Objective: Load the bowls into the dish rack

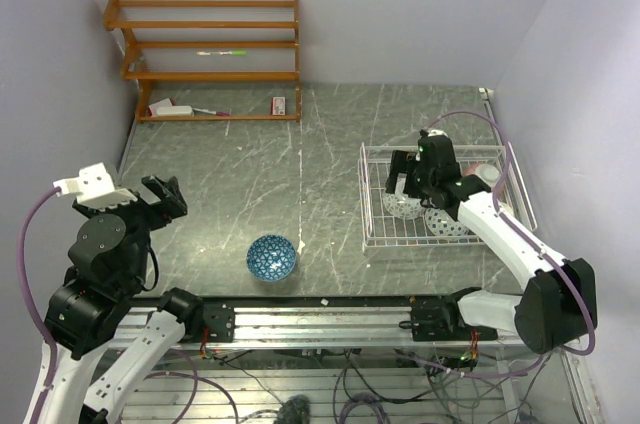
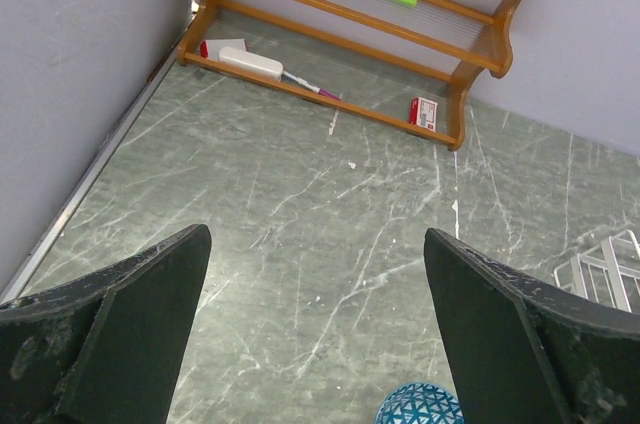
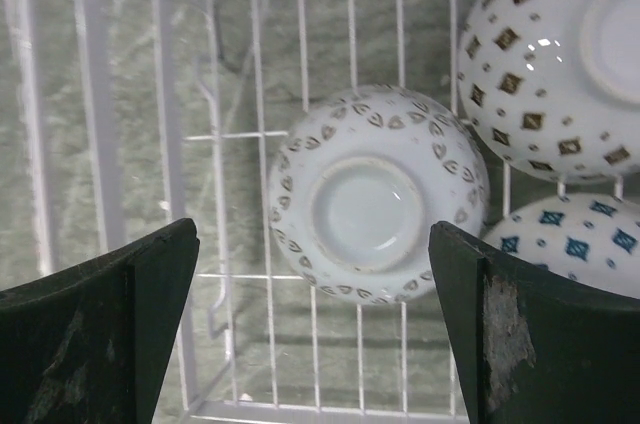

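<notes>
Upturned bowls (image 3: 375,209) lie inside the dish rack (image 3: 255,94), one of them directly beneath the right gripper (image 1: 403,182), whose fingers are spread wide and hold nothing. The blue bowl (image 1: 271,256) sits on the table (image 1: 300,164), well left of the rack and nearer the left gripper (image 2: 318,274), which is likewise spread and empty. This looks like the end of a placing step; the next move calls for fetching the blue bowl

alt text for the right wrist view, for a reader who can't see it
Seen from above between the two dark fingers of the open right tool, a pale bowl with a ring of leaf marks lies upside down on the floor of the white wire dish rack. At the right edge are two more upturned bowls: a brown-diamond bowl at the top and a blue-diamond bowl below it.
</notes>
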Robot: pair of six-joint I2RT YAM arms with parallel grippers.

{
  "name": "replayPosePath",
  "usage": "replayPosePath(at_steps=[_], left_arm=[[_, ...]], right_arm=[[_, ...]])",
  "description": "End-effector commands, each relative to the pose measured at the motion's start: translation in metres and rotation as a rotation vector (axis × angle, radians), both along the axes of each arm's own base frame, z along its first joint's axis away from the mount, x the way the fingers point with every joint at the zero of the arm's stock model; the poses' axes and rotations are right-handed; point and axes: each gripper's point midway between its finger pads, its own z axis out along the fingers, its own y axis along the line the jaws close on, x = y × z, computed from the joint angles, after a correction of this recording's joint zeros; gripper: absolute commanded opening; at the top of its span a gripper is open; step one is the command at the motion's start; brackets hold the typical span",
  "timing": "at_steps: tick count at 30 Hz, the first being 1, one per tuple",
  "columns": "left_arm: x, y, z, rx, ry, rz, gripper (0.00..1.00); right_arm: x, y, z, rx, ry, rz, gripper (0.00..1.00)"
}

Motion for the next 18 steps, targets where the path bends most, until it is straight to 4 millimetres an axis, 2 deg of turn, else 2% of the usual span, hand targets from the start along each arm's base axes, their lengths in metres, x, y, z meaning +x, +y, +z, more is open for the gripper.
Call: replayPosePath(at_steps=[1, 12, 15, 18], left_arm=[[-0.005, 0.006, 0.005, -0.012, -0.026, 0.021, 0.99], [-0.002, 0.004, 0.002, -0.007, -0.017, 0.016, 0.99], [-0.002, 0.004, 0.001, -0.004, -0.015, 0.019, 0.99], [-0.001, 0.004, -0.001, 0.002, -0.011, 0.021, 0.99]], right_arm=[[-0.006, -0.027, -0.005, -0.153, 0.028, -0.082, 1.00], [-0.002, -0.022, -0.018, -0.153, 0.047, -0.056, 0.86], [0.002, -0.020, -0.020, -0.150, 0.048, -0.054, 0.74], [0.005, -0.018, -0.022, -0.146, 0.047, -0.054, 0.68]])
